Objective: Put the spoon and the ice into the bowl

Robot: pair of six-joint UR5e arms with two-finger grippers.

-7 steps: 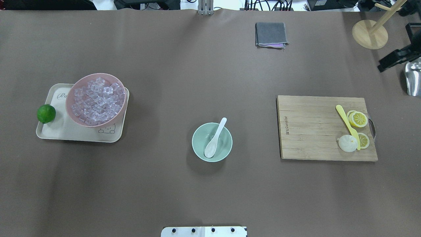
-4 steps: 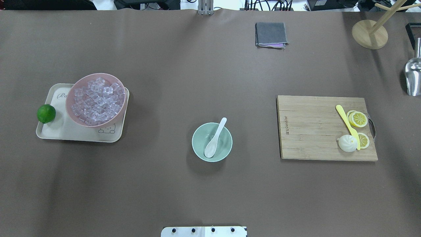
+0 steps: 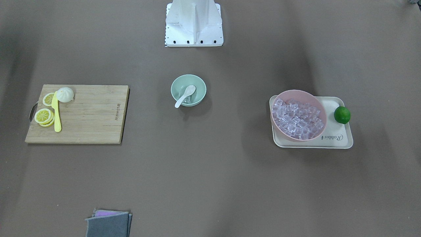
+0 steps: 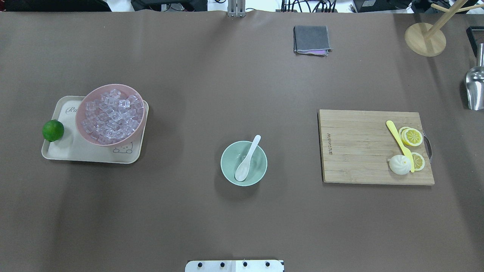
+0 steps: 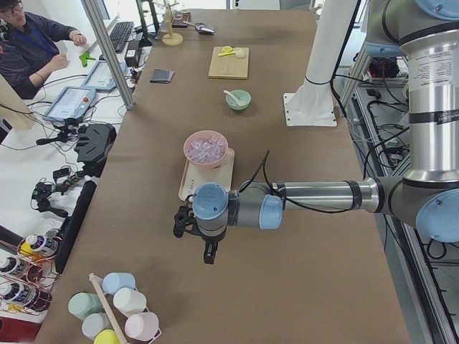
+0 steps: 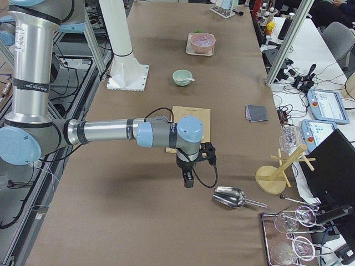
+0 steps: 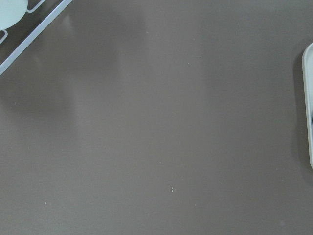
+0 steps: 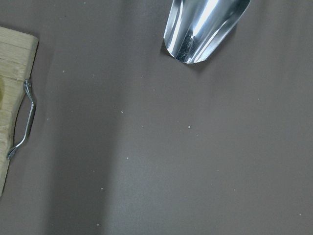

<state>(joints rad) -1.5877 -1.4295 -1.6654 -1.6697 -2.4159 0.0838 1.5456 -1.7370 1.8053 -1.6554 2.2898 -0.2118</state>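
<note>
A second ago the right gripper (image 6: pixel 188 180) was poking into the right edge of the overhead view, close to the shiny metal scoop (image 4: pixel 474 88). Now it is gone from that view, and the scoop lies alone on the brown table (image 4: pixel 242 226). From the side you can see the right arm held low over the table, with its gripper pointing down near the scoop but not touching it. The left gripper (image 5: pixel 206 252) hangs over bare table at the other end, near the tray (image 4: pixel 68 151). Both are too small in the side views, so I cannot tell if their fingers are spread apart or closed. Nothing else on the table has moved. I think this means the job is done, or nearly done, and the arms have backed away. The spoon (image 4: pixel 247 158) is in the green bowl (image 4: pixel 261 166) in the middle of the table. Its scoop is down inside and its handle leans on the rim and sticks out a little. It is white and shiny, with a short fat handle. In the front-facing view a tiny clear bit sits in the bottom beside the spoon. It looks like an ice cube (image 3: pixel 187 99), but it is too small to be sure. The pink bowl (image 4: pixel 78 121) full of cubes stays on the tray, well apart.
</note>
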